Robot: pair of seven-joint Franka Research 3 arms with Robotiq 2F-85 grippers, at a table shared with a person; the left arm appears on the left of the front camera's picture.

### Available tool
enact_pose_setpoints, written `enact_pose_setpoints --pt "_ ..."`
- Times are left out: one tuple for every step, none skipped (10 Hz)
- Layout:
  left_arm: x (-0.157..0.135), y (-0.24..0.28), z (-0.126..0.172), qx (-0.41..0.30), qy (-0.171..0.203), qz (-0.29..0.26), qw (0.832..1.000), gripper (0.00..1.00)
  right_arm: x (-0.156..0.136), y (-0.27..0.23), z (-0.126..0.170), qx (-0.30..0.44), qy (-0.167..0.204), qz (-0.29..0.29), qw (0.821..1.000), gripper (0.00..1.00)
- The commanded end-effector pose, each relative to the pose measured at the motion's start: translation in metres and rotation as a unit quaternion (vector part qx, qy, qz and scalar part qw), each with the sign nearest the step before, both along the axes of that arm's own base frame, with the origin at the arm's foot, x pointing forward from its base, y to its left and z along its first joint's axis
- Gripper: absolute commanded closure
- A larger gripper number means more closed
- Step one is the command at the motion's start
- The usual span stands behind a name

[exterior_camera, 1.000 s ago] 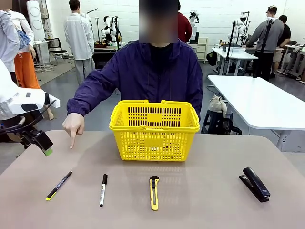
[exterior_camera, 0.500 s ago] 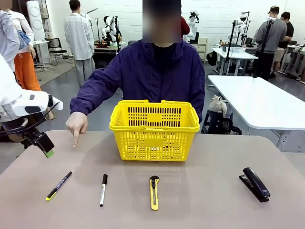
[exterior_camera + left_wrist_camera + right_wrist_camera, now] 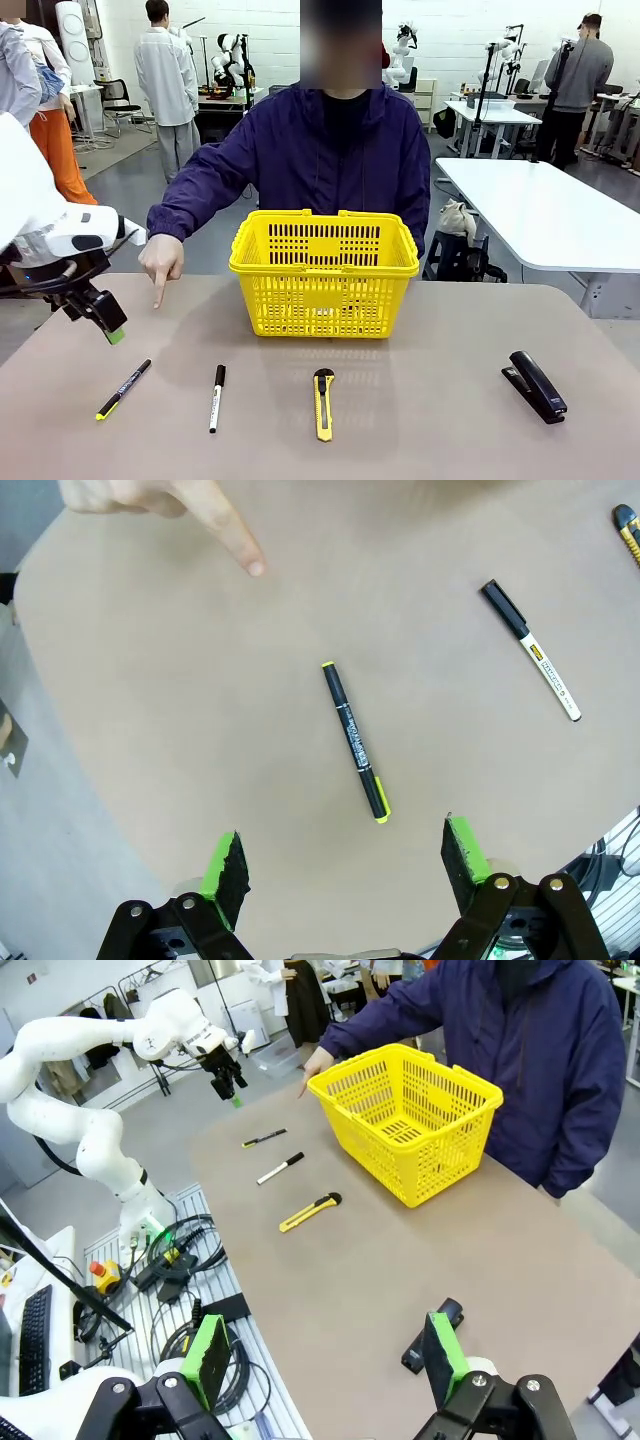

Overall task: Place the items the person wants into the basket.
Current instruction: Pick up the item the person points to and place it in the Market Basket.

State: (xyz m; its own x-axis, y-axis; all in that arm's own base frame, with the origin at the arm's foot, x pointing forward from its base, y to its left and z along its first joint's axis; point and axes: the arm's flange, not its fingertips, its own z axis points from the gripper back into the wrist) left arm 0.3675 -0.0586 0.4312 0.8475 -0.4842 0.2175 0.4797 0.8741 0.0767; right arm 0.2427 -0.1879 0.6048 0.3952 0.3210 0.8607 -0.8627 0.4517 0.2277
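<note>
Left gripper [image 3: 345,858]: spread, empty, pen [image 3: 355,742] at frame centre.
Right gripper [image 3: 325,1352]: spread, empty, bottom centre.
Person's hand [image 3: 160,262]: points down, left of basket [image 3: 320,300].

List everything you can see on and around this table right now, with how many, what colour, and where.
basket: one, bright yellow, table centre, far side
pen: one, black with yellow-green end, near left
marker: one, white with black cap, right of the pen
utility knife: one, yellow and black, near centre, in front of the basket
stapler: one, black, near right
table: one, beige
person: one, dark navy jacket, behind the basket
pointing hand: one, finger down left of the basket
left gripper: open, above the pen
right gripper: open, over the table's right end
</note>
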Motion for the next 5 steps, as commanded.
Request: enact_pose_setpoints --pt "-0.012 -0.012 -0.038 0.020 0.003 0.028 0.999 0.00 0.002 0.000 0.003 0.010 -0.012 0.006 1.000 0.00" --pt "-0.014 -0.018 -0.052 0.031 0.007 0.037 0.999 0.00 0.002 0.000 0.003 0.010 -0.012 0.006 1.000 0.00" --pt "-0.014 -0.023 -0.066 0.040 0.012 0.041 0.998 0.00 0.002 0.000 0.003 0.010 -0.012 0.006 1.000 0.00" --pt "-0.012 -0.027 -0.080 0.046 0.021 0.036 0.998 0.00 0.002 0.000 0.003 0.010 -0.012 0.006 1.000 0.00" --pt "-0.010 -0.029 -0.091 0.047 0.023 0.041 0.998 0.00 0.002 0.000 0.003 0.010 -0.012 0.006 1.000 0.00"
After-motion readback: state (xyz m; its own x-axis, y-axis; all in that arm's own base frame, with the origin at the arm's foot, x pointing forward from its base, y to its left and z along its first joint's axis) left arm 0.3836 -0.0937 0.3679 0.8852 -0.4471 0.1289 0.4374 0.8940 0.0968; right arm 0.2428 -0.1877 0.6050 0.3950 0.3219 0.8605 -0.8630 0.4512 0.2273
